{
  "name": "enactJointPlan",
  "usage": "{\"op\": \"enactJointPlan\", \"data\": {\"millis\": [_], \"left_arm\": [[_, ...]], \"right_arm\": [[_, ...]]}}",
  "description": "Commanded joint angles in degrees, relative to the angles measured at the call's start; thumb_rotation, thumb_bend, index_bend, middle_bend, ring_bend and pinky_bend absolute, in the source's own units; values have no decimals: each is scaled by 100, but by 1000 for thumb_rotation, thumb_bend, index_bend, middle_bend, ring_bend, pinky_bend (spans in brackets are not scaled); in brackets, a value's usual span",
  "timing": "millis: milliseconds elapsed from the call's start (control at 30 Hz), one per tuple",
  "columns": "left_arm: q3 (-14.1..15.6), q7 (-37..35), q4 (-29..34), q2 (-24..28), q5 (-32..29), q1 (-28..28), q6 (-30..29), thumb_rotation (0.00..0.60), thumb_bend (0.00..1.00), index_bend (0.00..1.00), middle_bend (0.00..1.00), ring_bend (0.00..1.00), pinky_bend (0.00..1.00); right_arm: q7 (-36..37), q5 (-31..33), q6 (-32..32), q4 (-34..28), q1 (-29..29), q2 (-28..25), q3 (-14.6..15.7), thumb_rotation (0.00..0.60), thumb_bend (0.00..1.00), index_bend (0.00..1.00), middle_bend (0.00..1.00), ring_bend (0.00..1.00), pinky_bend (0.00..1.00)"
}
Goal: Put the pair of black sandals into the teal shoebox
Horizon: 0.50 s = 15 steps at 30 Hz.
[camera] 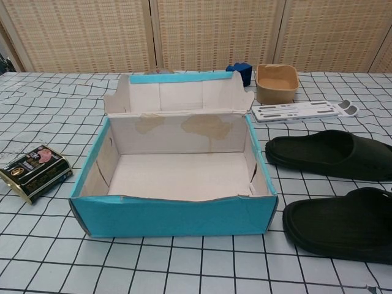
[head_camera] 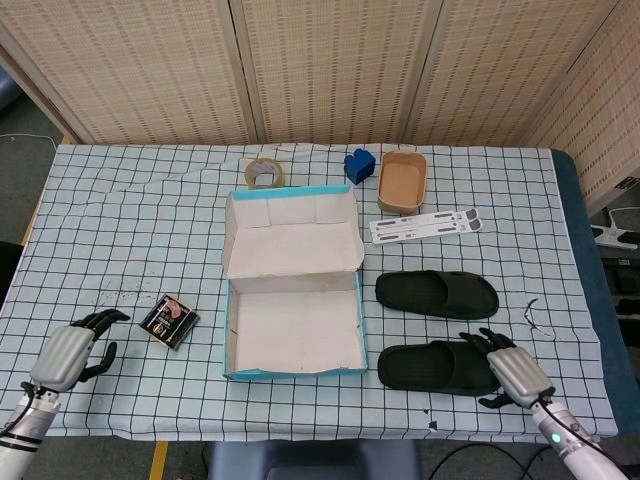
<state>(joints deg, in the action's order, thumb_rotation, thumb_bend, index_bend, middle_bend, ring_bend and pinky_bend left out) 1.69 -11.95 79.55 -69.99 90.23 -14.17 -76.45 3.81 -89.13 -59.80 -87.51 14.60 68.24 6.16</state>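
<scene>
The teal shoebox (head_camera: 232, 335) (camera: 171, 215) lies open and empty at the table's middle, its lid folded back. Two black sandals lie side by side to its right: the far sandal (head_camera: 436, 294) (camera: 327, 154) and the near sandal (head_camera: 435, 367) (camera: 340, 223). In the head view my right hand (head_camera: 510, 371) sits at the near sandal's right end, fingers spread and reaching over its toe; whether they touch it is unclear. My left hand (head_camera: 68, 353) hovers over the table's front left, fingers apart, holding nothing. Neither hand shows in the chest view.
A small dark tin (head_camera: 169, 321) (camera: 33, 172) lies left of the box. Behind the box are a tape roll (head_camera: 264, 173), a blue object (head_camera: 359, 165), a tan tub (head_camera: 402, 182) (camera: 277, 82) and a white strip (head_camera: 424, 224). A thin wire (head_camera: 535, 315) lies right of the sandals.
</scene>
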Motion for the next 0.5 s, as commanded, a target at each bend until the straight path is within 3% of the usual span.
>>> {"op": "enactJointPlan", "data": {"millis": [33,333,500], "left_arm": [[2,6,0,3,14,1,-14,600,566,265,224,276,454],[1,-54,-6,15,0,-1,6,600,567,273,224,275,454],[2,-67,0,21,12,-4,1,600,567,276,224,276,453]], "right_arm": [[-63,93,144,71,49,67,10,600,0,58,118,0,115],[-262,290,178,267,61,295,-44,600,0,75,122,0,115],[-329,291,-51,378,-16,419,-90,600,0,185,262,95,172]]}}
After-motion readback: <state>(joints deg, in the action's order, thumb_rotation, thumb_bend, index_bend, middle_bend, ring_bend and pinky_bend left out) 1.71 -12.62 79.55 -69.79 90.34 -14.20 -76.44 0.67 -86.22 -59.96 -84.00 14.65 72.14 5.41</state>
